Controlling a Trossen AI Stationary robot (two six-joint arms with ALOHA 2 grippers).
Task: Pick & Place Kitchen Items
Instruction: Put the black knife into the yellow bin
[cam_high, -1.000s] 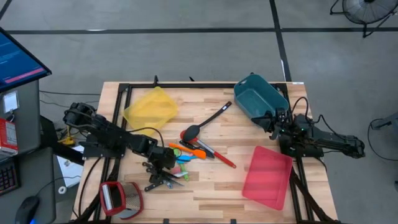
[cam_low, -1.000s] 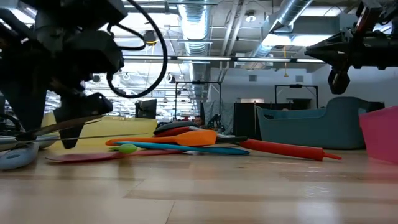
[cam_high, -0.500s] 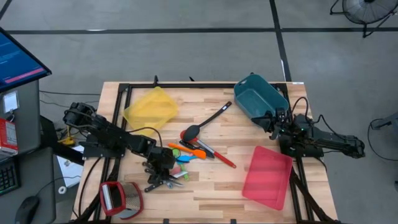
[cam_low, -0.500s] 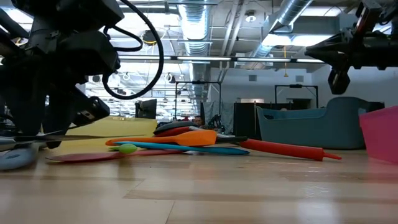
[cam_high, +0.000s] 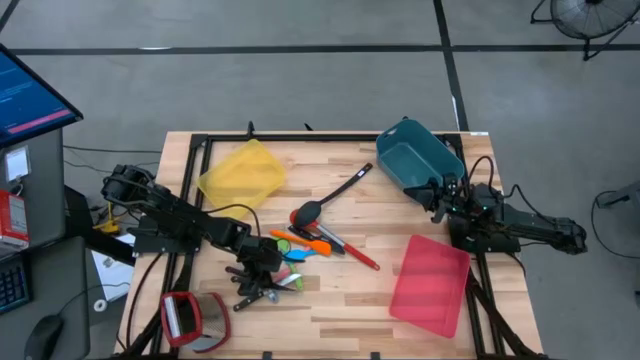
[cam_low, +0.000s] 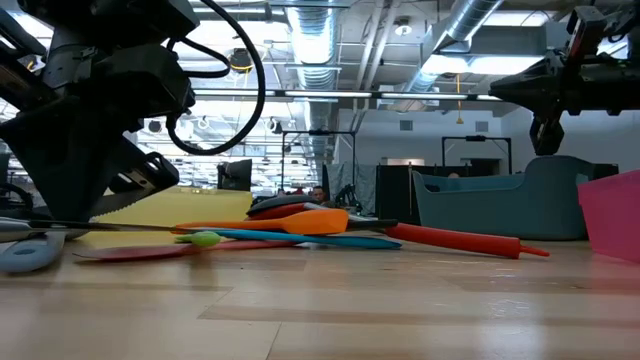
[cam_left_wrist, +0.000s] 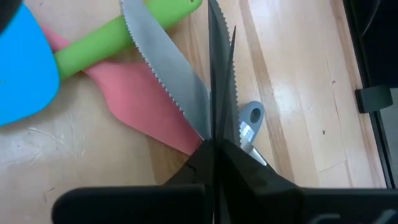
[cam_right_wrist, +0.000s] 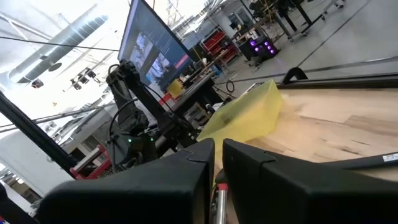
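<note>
My left gripper (cam_high: 262, 270) is down at the near left end of the utensil pile, shut on a serrated knife (cam_left_wrist: 163, 65). Under the blade lie a pink spatula (cam_left_wrist: 149, 109), a green one (cam_left_wrist: 106, 40) and a blue one (cam_left_wrist: 25, 68). A grey-blue spoon's handle end (cam_left_wrist: 250, 117) sits beside the fingers. Farther along the pile lie the black ladle (cam_high: 330, 198), an orange spatula (cam_high: 300, 240) and a red-handled tool (cam_high: 360, 255). My right gripper (cam_high: 438, 195) hangs shut above the table by the teal bin, holding nothing. My left gripper pinches the flat of the serrated knife's blade (cam_left_wrist: 198, 115) between its two shut fingers, at the wide end of the blade. The fingers lie along the blade. The blade's tip end (cam_low: 150, 192) tilts upward over the spatulas; the gripper hides the handle.
A yellow bin (cam_high: 242, 172) stands at the far left, a teal bin (cam_high: 418, 160) at the far right and a red bin (cam_high: 430, 283) at the near right. A red-framed grey box grater (cam_high: 190, 318) lies at the near left corner. Bare wood shows along the near edge.
My left gripper has shut, its fingers closing on the serrated knife's blade, and has shifted slightly toward the table's near edge. The right arm has kept still.
</note>
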